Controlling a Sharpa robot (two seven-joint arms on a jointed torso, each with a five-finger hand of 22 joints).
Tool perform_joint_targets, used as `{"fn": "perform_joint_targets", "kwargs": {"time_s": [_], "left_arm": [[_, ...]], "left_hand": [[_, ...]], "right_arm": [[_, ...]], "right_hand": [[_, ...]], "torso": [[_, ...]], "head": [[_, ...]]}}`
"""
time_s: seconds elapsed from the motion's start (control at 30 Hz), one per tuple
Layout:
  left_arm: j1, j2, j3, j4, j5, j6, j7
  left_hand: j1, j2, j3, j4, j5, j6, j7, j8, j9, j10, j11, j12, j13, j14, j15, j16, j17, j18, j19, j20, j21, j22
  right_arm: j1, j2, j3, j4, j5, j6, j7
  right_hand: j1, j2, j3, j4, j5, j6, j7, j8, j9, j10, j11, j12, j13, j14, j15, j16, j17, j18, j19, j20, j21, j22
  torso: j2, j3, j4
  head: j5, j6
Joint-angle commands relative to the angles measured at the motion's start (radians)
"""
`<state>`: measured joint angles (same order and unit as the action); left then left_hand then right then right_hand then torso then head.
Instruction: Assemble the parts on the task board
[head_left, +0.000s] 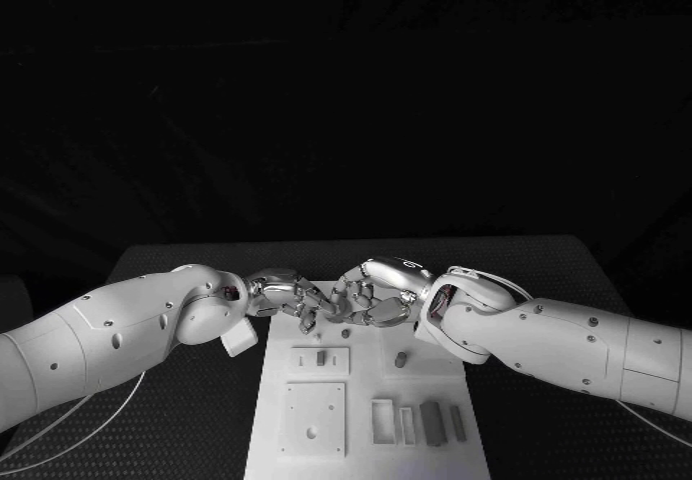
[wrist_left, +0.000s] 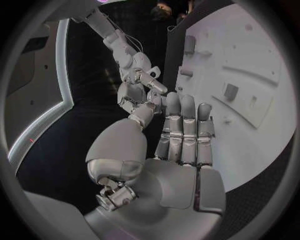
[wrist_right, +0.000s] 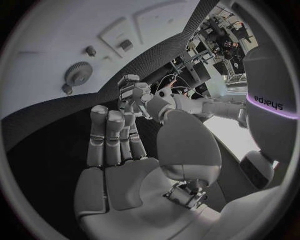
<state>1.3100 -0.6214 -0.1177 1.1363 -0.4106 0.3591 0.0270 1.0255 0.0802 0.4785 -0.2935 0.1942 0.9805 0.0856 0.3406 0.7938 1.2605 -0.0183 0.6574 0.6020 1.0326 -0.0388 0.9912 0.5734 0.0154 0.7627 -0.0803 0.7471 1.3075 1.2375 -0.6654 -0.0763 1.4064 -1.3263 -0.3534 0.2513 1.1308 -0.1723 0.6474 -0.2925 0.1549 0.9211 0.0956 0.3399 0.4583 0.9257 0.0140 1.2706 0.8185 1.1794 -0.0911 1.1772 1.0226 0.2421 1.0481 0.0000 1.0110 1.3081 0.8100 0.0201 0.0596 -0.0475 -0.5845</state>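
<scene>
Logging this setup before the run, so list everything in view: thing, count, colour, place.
Table: one, black, under the board and both arms.
Task board: one, white plate, middle of the table, running toward the near edge.
Square plates: two, white, on the board's left half, the smaller one farther away.
Upright bars: a row of several, grey and white, near right part of the board.
Small peg: one, grey, standing right of the smaller plate.
Gear: one, grey, on the board, seen from the right wrist.
Left hand: silver, at the board's far end, holding nothing visible.
Right hand: silver, beside the left hand, fingertips close together.
</scene>
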Motion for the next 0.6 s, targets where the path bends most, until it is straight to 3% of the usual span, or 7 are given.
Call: {"fn": "perform_joint_targets", "kwargs": {"time_s": [0.03,0.6], "left_arm": [[0.002,0.0,0.001,-0.005,0.01,-0.018,0.013],[0.002,0.0,0.001,-0.005,0.01,-0.05,0.007]], "left_hand": [[0.02,0.025,0.005,0.002,0.005,0.004,-0.001,0.003,0.002,0.001,-0.005,-0.004,0.002,-0.004,0.004,-0.003,0.001,-0.012,-0.008,-0.05,-0.004,0.021],[0.022,0.026,0.003,0.001,0.011,0.01,-0.004,0.009,0.01,0.004,-0.008,-0.002,0.004,0.001,0.001,0.002,0.003,-0.013,-0.006,-0.052,-0.002,0.022]], "right_arm": [[-0.002,-0.002,-0.001,0.002,-0.013,0.014,0.01],[-0.002,-0.004,-0.004,0.007,-0.014,0.026,0.004]], "right_hand": [[-0.006,0.007,-0.003,0.002,-0.001,0.033,0.028,0.004,0.002,0.001,0.0,0.005,-0.001,0.001,-0.001,0.005,-0.001,0.02,-0.001,-0.003,0.004,0.017],[-0.019,0.005,-0.011,0.002,0.012,0.045,0.023,0.008,0.008,0.002,-0.005,0.007,-0.003,0.002,-0.005,0.006,-0.001,0.02,0.002,-0.004,0.006,0.017]], "torso": [[0.0,0.0008,-0.0003],[0.0,-0.0002,-0.0006]], "head": [[0.0,0.0],[-0.002,0.002]]}}
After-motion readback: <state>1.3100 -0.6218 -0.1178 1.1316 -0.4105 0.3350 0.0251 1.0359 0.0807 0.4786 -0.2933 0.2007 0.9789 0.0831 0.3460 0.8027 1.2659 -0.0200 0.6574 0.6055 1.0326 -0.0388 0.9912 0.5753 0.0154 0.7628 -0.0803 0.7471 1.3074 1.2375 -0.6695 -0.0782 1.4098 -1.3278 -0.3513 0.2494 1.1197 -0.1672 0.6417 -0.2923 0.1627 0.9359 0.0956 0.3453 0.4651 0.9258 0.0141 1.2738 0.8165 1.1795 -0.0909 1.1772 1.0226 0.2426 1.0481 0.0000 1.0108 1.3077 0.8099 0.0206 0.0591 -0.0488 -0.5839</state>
